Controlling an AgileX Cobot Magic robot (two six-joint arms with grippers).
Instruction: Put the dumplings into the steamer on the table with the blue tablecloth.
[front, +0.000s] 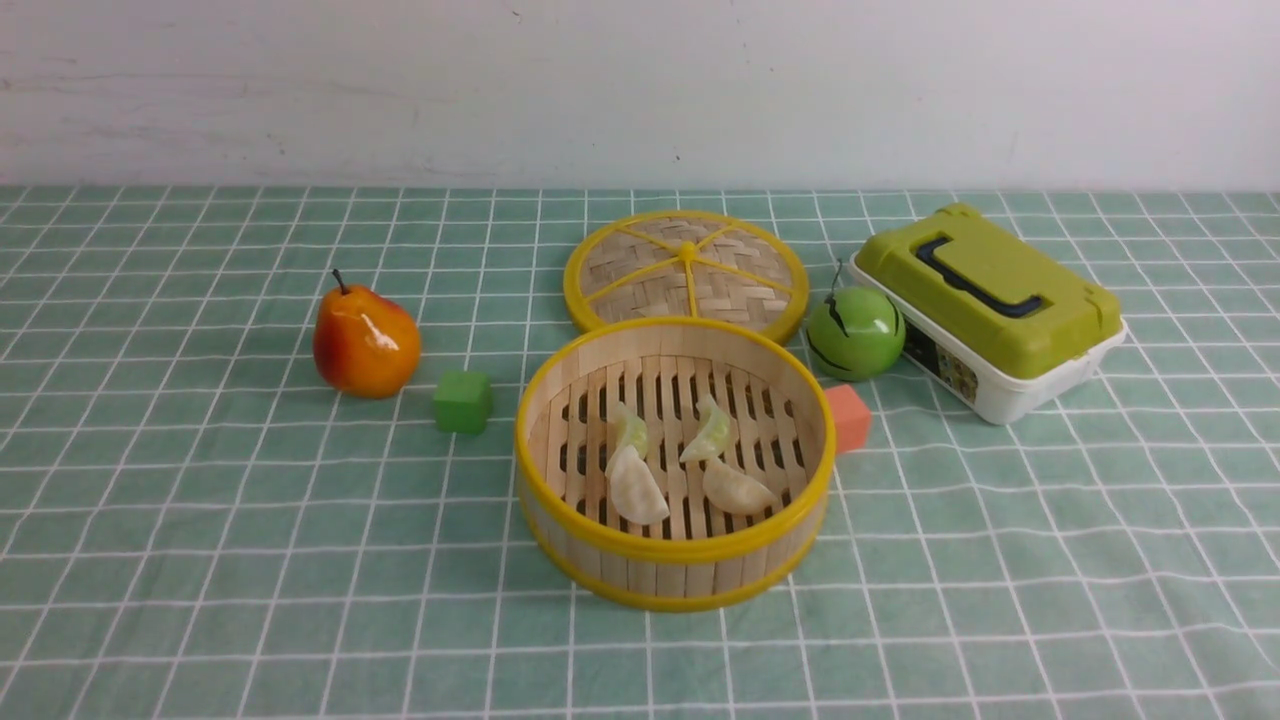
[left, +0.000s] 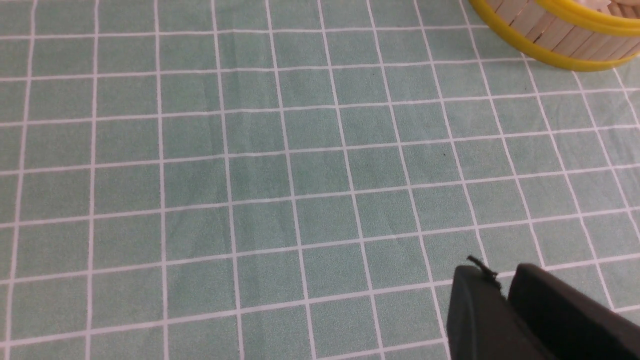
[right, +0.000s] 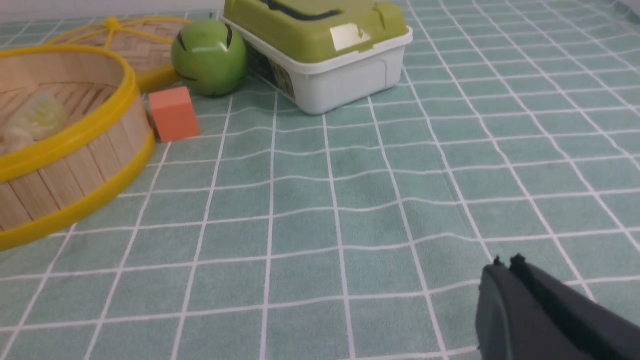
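The steamer (front: 675, 548) stands at the middle of the table with the blue tablecloth (front: 250, 560). Inside it, on the slatted floor, lie several dumplings: two pale green ones (front: 630, 430) (front: 708, 432) and two cream-white ones (front: 637, 487) (front: 737, 488). Neither arm shows in the front view. My left gripper (left: 501, 279) hovers over bare cloth, its jaws a narrow slit apart with nothing between them, and the steamer's wall (left: 560, 40) is well away from it. My right gripper (right: 506, 264) is shut and empty over the cloth, apart from the steamer (right: 75, 145).
The flat woven lid (front: 686, 270) lies behind the steamer. A green apple (front: 855, 333), an orange cube (front: 848, 417) and a green-lidded box (front: 990, 305) sit to the right. A pear (front: 365, 342) and a green cube (front: 463, 402) sit to the left.
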